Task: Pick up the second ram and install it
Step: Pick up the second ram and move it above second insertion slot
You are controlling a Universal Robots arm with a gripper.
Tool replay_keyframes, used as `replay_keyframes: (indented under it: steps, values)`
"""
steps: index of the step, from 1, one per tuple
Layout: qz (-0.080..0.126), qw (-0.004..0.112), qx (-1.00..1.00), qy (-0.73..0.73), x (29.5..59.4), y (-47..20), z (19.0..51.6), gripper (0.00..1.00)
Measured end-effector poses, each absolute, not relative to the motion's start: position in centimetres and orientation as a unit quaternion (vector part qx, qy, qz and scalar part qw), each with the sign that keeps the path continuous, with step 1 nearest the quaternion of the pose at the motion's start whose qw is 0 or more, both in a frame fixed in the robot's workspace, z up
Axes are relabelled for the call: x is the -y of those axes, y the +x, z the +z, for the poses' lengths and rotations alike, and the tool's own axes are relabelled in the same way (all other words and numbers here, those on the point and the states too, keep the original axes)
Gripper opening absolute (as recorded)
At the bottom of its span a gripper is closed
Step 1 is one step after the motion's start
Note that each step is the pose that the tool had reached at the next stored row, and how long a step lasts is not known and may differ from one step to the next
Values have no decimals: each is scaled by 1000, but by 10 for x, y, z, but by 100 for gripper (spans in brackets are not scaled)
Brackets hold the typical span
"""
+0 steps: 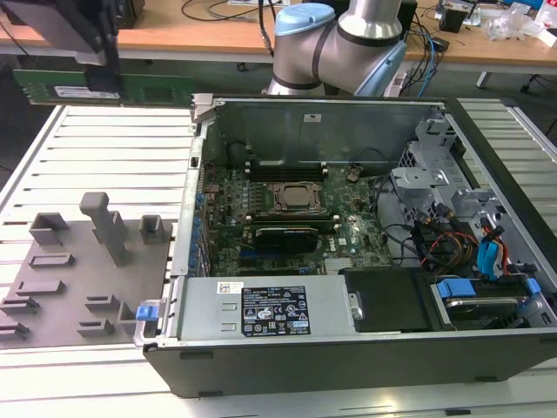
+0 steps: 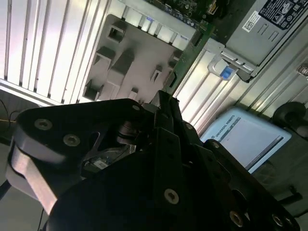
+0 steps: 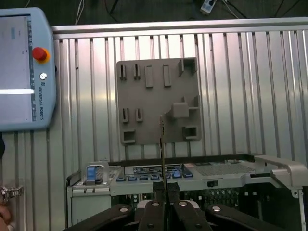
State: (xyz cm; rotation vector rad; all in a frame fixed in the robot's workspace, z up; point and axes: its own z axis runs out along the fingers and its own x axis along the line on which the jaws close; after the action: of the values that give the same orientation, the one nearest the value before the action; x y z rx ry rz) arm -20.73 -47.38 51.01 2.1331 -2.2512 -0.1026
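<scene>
The pincer (image 1: 102, 77) is clamped on the second ram (image 1: 148, 89), gripping it near the middle of its length. The green stick hangs level in the air, long side across, above the slatted desk (image 1: 104, 165) and just off the far corner of the computer case (image 1: 348, 366) on the exterior view's left. In the first wrist view the pincer (image 3: 163, 195) shows its two fingers pressed against the stick's flat faces, and the second ram (image 3: 162, 144) is seen edge-on as a thin line over the grey holder plate (image 3: 154, 96).

The case lies open on the desk, side panel off. Inside sit the green motherboard (image 1: 348, 235) with the square processor (image 1: 296, 198) near its middle, a labelled power supply (image 1: 270, 309) along the near wall, and a tangle of red and blue cables (image 1: 444, 239) beside the drive cage towards the exterior view's right.

The grey holder plate (image 1: 70, 261) rests flat on the desk just beside the case (its pockets and posts face up). A teach pendant (image 3: 24, 72) lies on the desk near the plate.
</scene>
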Motion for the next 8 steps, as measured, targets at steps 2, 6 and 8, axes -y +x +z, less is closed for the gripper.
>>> replay_keyframes:
  steps: [2, 6, 8]
  values:
    - [-34, 20, 725, 687, 472, -195, 510, 13]
    - [-37, 23, 725, 687, 468, -161, 509, 13]
    - [-38, 24, 725, 687, 466, -151, 509, 13]
